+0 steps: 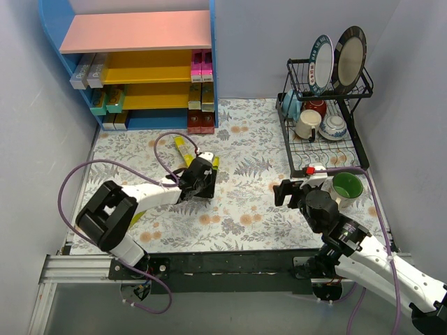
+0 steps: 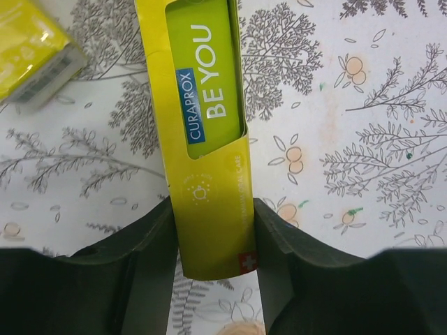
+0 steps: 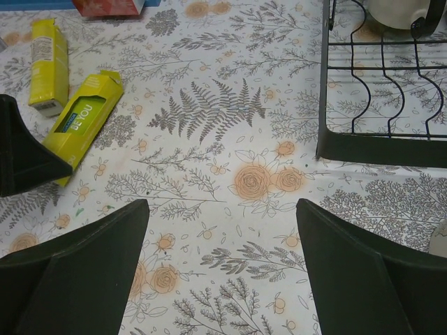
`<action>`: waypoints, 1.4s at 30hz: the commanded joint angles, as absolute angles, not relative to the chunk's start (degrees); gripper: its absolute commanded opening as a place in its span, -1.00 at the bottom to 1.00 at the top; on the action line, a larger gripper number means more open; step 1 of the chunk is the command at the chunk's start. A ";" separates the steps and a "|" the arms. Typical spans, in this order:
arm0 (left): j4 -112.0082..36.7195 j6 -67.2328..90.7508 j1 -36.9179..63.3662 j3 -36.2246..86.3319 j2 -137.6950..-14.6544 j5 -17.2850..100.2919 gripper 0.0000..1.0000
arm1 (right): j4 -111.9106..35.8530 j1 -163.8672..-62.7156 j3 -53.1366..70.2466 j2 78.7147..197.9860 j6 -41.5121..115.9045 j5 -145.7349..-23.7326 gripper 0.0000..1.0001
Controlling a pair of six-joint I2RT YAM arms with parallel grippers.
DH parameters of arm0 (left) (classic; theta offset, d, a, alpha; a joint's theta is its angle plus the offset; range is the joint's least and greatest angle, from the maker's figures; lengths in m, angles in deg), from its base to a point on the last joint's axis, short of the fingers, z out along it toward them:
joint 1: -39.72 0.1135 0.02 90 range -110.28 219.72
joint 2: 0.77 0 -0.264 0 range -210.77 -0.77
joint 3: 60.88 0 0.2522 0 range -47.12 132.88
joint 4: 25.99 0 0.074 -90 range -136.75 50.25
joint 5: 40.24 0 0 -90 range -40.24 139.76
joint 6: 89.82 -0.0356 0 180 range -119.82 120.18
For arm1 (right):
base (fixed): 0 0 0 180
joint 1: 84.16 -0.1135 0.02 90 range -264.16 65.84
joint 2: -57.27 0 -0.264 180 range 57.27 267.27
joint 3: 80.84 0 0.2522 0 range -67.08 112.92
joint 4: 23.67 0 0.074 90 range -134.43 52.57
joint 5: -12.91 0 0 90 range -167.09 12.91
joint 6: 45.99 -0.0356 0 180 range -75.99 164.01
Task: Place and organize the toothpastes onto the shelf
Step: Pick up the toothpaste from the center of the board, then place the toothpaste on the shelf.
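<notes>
My left gripper [image 1: 202, 174] is shut on the near end of a yellow toothpaste box [image 2: 206, 139] that lies flat on the floral table; both fingers [image 2: 150, 258] press its sides. A second yellow box [image 2: 31, 56] lies just beyond it to the left [image 1: 184, 149]. Both boxes show in the right wrist view, the gripped one [image 3: 84, 118] and the loose one [image 3: 49, 66]. The shelf [image 1: 136, 31] stands at the back left and holds silver [image 1: 87, 70], pink [image 1: 201, 66], teal [image 1: 105, 101] and dark red boxes [image 1: 201, 122]. My right gripper [image 1: 290, 190] is open and empty above the table [image 3: 223, 230].
A black wire dish rack [image 1: 325, 132] with plates, cups and bowls stands at the back right, and its frame [image 3: 377, 146] shows in the right wrist view. A green cup [image 1: 346, 185] sits by the right arm. A purple cable [image 1: 164, 157] loops over the left arm.
</notes>
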State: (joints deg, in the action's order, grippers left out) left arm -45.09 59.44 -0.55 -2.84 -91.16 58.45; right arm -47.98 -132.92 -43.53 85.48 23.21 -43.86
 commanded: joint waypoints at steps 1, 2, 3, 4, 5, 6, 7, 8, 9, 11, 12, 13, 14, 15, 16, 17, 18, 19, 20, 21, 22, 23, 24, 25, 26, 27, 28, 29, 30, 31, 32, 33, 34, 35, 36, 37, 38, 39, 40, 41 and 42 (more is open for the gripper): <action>-53.70 65.83 -0.71 -2.47 -82.00 60.84 -0.31 | -47.89 -132.77 -43.00 85.04 23.44 -42.55 0.88; -55.29 66.27 -0.71 -0.64 -80.41 61.19 -0.31 | -47.89 -132.77 -42.56 85.22 23.44 -42.29 0.88; -56.96 66.62 -0.71 0.60 -77.44 61.89 -0.31 | -47.89 -132.77 -42.38 85.31 23.62 -42.29 0.88; -60.98 66.89 -0.71 2.35 -76.10 62.33 -0.31 | -47.89 -132.77 -42.21 85.48 23.71 -42.11 0.88; -63.11 66.80 -0.71 6.02 -75.05 62.77 -0.31 | -47.98 -132.77 -42.03 85.66 24.14 -42.03 0.88; -67.30 66.89 -0.71 8.49 -72.95 64.08 -0.31 | -48.15 -132.77 -41.51 85.75 24.32 -41.76 0.89; -69.52 66.63 -0.62 10.78 -72.23 64.70 -0.32 | -48.16 -132.77 -41.33 85.92 24.50 -41.76 0.88; -71.72 66.45 -0.71 16.29 -71.70 65.92 -0.31 | -48.24 -132.77 -41.07 86.10 24.67 -41.59 0.88; -76.26 66.10 -0.62 19.13 -71.61 67.24 -0.31 | -48.24 -132.77 -40.63 86.10 25.02 -41.41 0.88; -80.16 64.79 -0.62 25.10 -72.22 71.02 -0.35 | -48.33 -132.85 -40.27 86.18 25.29 -41.23 0.89; -82.44 64.26 -0.53 29.92 -72.48 72.17 -0.35 | -48.33 -132.77 -39.92 86.19 25.64 -40.97 0.88; -83.25 63.56 -0.44 32.75 -73.36 73.48 -0.35 | -48.51 -132.77 -39.66 86.19 25.82 -40.88 0.88; -83.86 61.72 -0.36 35.30 -73.98 73.84 -0.35 | -48.68 -132.77 -39.48 86.27 25.90 -40.71 0.88; -84.91 60.92 -0.18 40.98 -74.85 74.02 -0.35 | -48.86 -132.77 -39.22 86.36 25.99 -40.45 0.88; -85.36 59.95 0.17 43.74 -75.90 74.37 -0.35 | -49.64 -132.77 -38.70 86.36 26.08 -40.27 0.88; -85.71 58.12 0.43 46.46 -78.26 74.81 -0.35 | -49.91 -132.77 -38.43 86.27 25.99 -40.27 0.89; -86.06 57.06 0.78 49.71 -79.59 75.07 -0.35 | -50.09 -132.86 -38.25 86.19 25.99 -40.09 0.88; -86.15 56.00 1.66 55.48 -81.00 75.16 -0.35 | -50.35 -132.77 -37.99 86.01 26.08 -40.00 0.89; -86.33 55.03 2.19 59.28 -84.58 75.08 -0.35 | -50.35 -132.77 -37.99 85.57 26.08 -39.92 0.88; -86.42 53.11 2.72 62.54 -86.27 75.08 -0.35 | -50.44 -132.77 -37.99 85.48 26.26 -39.74 0.88; -86.16 52.22 3.77 69.45 -88.37 74.99 -0.35 | -50.44 -132.77 -37.90 85.22 26.34 -39.65 0.88; -85.72 51.17 4.21 72.56 -91.88 74.90 -0.35 | -50.44 -132.77 -37.73 85.13 26.52 -39.56 0.88; -84.24 49.24 4.74 75.11 -93.74 74.64 -0.34 | -50.44 -132.77 -37.64 85.13 26.61 -39.39 0.88; -83.18 48.35 5.87 80.27 -95.41 74.38 -0.33 | -50.53 -132.77 -37.55 85.30 26.70 -39.56 0.89; -82.03 47.82 6.67 82.24 -96.82 74.20 -0.33 | -50.53 -132.77 -37.29 85.48 26.87 -39.48 0.88; -79.59 47.21 7.20 84.26 -99.53 73.07 -0.31 | -50.53 -132.77 -37.11 85.66 27.05 -39.65 0.89; -78.17 46.50 8.68 85.50 -100.60 72.36 -0.30 | -50.44 -132.77 -37.02 86.09 27.22 -39.74 0.89; -76.50 46.24 9.48 86.90 -101.48 71.48 -0.29 | -50.44 -132.77 -36.93 86.27 27.31 -39.65 0.89; -72.75 45.80 10.01 87.09 -102.80 70.69 -0.28 | -50.35 -132.77 -36.76 86.45 27.57 -39.74 0.89; -70.88 45.27 11.41 87.01 -103.33 70.16 -0.27 | -50.27 -132.77 -36.76 86.80 27.75 -39.91 0.89; -68.95 44.83 12.21 86.83 -103.77 69.72 -0.27 | -50.09 -132.77 -36.67 87.06 27.84 -39.92 0.89; -65.80 44.65 12.74 86.83 -104.21 68.76 -0.26 | -50.00 -132.77 -36.67 87.24 28.10 -39.92 0.89; -64.11 44.13 14.13 86.83 -105.26 68.23 -0.26 | -49.74 -132.77 -36.58 87.68 28.28 -40.00 0.89; -62.70 43.86 14.76 86.66 -105.62 67.61 -0.25 | -49.65 -132.68 -36.58 87.85 28.45 -40.09 0.89; -59.82 43.69 15.72 86.48 -106.23 67.00 -0.26 | -49.39 -132.77 -36.58 88.20 28.72 -40.09 0.89; -58.66 43.60 16.25 86.48 -107.28 65.60 -0.24 | -49.30 -132.77 -36.58 88.82 28.80 -40.18 0.89; -57.60 43.68 16.87 86.48 -108.08 64.54 -0.24 | -49.12 -132.77 -36.58 89.08 28.98 -40.18 0.89; -55.68 43.95 17.83 86.39 -108.69 63.66 -0.23 | -48.86 -132.77 -36.58 89.43 29.07 -40.27 0.89; -54.79 44.12 18.36 86.48 -110.09 62.09 -0.22 | -48.77 -132.77 -36.58 90.05 29.24 -40.18 0.89; -54.08 44.39 18.80 86.57 -110.71 61.29 -0.21 | -48.68 -132.68 -36.58 90.40 29.25 -40.27 0.89; -53.03 44.56 19.50 87.09 -111.42 60.50 -0.21 | -48.68 -132.77 -36.58 90.67 29.33 -40.44 0.89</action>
